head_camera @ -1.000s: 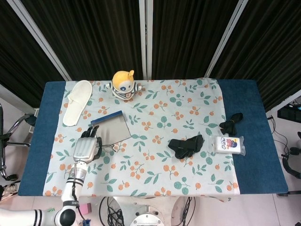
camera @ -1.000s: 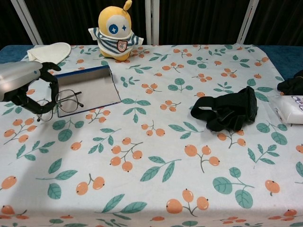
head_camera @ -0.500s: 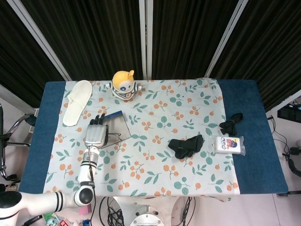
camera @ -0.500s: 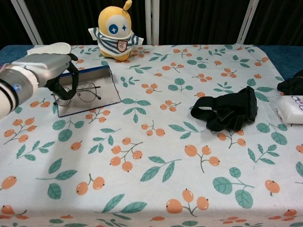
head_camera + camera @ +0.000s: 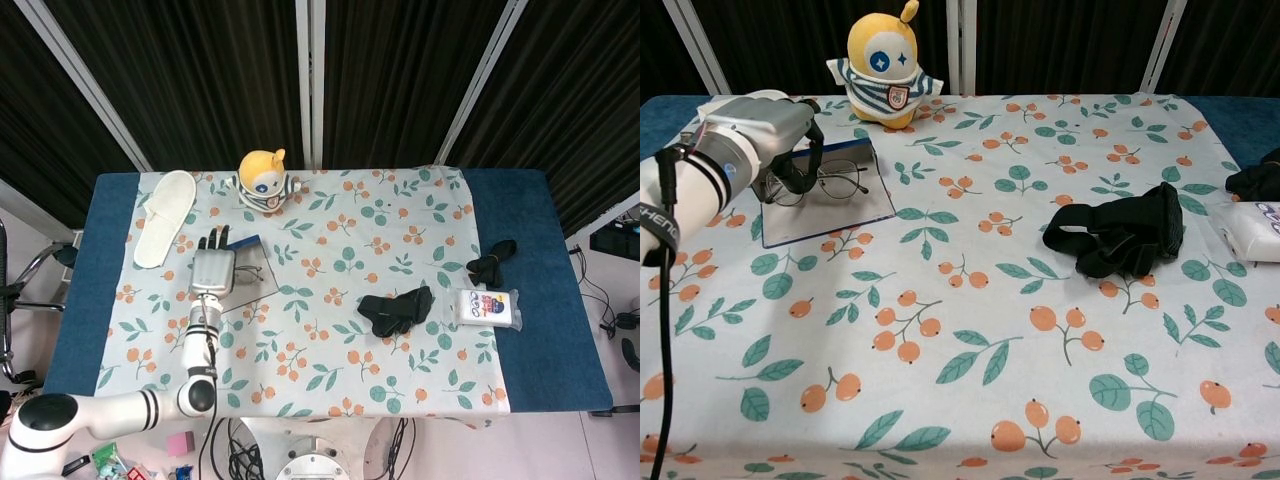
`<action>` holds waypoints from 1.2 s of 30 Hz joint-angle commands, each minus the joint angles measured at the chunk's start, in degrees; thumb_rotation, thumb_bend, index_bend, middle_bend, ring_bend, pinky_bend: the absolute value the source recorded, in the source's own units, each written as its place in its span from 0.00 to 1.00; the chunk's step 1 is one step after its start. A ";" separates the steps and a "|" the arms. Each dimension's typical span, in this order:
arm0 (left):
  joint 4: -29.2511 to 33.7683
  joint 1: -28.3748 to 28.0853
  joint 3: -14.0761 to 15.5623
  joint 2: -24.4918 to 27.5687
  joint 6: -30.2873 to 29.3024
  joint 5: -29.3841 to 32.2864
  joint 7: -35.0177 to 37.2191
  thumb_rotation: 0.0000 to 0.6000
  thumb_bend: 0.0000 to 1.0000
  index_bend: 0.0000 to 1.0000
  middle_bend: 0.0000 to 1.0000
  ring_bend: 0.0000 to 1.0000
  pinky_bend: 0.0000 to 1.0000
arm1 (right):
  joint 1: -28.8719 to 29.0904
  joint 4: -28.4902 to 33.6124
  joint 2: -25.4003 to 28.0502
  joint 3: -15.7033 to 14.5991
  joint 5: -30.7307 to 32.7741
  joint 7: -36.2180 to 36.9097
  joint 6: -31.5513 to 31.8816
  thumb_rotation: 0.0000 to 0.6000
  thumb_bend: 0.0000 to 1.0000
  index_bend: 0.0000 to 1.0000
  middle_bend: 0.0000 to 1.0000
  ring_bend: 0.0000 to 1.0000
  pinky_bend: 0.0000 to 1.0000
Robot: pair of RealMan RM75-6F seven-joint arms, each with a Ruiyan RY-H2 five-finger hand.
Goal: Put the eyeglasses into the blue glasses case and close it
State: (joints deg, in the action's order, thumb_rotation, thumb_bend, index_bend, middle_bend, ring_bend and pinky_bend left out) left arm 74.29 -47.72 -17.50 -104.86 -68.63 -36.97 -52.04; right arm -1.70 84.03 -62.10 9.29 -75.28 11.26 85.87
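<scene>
Two views split the detail between them: the chest view shows the dark fingers [image 5: 800, 168] of the left hand [image 5: 765, 135] curled around one lens of the eyeglasses [image 5: 832, 183], while the head view shows only the silver back of that hand [image 5: 212, 270], palm down, covering most of the eyeglasses so that just a little of them pokes out at its right. The forearm reaches up from the near left edge of the table [image 5: 545, 280], and the hand holds the eyeglasses over the open blue glasses case [image 5: 830, 205], which lies flat with its grey inside up. Whether the glasses touch the case lining or hang just above it, I cannot tell. The right hand shows in neither view.

Nearer and to the right, a black bundle [image 5: 1118, 238] lies on the floral cloth [image 5: 970, 330], well apart from the case. Only the head view shows in full the white packet [image 5: 487, 306] and a second dark bundle [image 5: 492, 262] on the right. Just beyond the case stands a yellow toy [image 5: 885, 68], with a white slipper [image 5: 165, 216] to its left.
</scene>
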 commanded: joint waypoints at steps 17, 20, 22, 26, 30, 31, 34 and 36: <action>-7.91 -2.73 -2.60 -2.88 2.19 2.47 -0.61 1.00 0.47 0.59 0.00 0.00 0.15 | 0.00 0.46 0.33 -0.01 0.13 -0.61 -0.51 1.00 0.24 0.00 0.00 0.00 0.00; -8.50 -2.88 -2.70 -3.05 2.41 2.61 -0.61 1.00 0.46 0.56 0.00 0.00 0.15 | 0.05 0.60 0.41 0.00 0.22 -0.72 -0.70 1.00 0.24 0.00 0.00 0.00 0.00; -8.75 -2.93 -2.68 -3.11 2.66 2.75 -0.66 1.00 0.45 0.49 0.00 0.00 0.15 | 0.07 0.64 0.45 0.00 0.23 -0.73 -0.77 1.00 0.24 0.00 0.00 0.00 0.00; -9.06 -2.96 -2.57 -3.08 2.97 2.84 -0.75 1.00 0.44 0.30 0.00 0.00 0.15 | 0.01 0.74 0.59 0.01 0.21 -0.61 -0.74 1.00 0.24 0.00 0.00 0.00 0.00; -8.76 -2.92 -2.48 -2.88 2.76 2.57 -0.70 1.00 0.43 0.15 0.00 0.00 0.15 | -0.04 0.78 0.68 0.00 0.21 -0.50 -0.73 1.00 0.24 0.00 0.00 0.00 0.00; -8.65 -2.88 -2.42 -2.83 2.64 2.44 -0.67 1.00 0.43 0.13 0.00 0.00 0.15 | -0.05 0.78 0.69 -0.02 0.19 -0.46 -0.76 1.00 0.24 0.00 0.00 0.00 0.00; -8.07 -2.67 -2.21 -2.61 2.18 1.96 -0.48 1.00 0.43 0.09 0.00 0.00 0.15 | -0.06 0.76 0.64 -0.11 0.01 -0.33 -0.75 1.00 0.24 0.00 0.00 0.00 0.00; -6.93 -2.29 -2.12 -2.27 1.49 1.30 0.13 1.00 0.43 0.08 0.00 0.00 0.15 | -0.08 0.58 0.51 -0.17 -0.19 -0.25 -0.62 1.00 0.24 0.00 0.00 0.00 0.00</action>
State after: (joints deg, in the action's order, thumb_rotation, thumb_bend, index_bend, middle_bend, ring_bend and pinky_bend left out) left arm 66.82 -50.24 -19.69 -107.33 -66.77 -35.32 -52.24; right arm -1.78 84.62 -61.58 9.13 -75.45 11.00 85.24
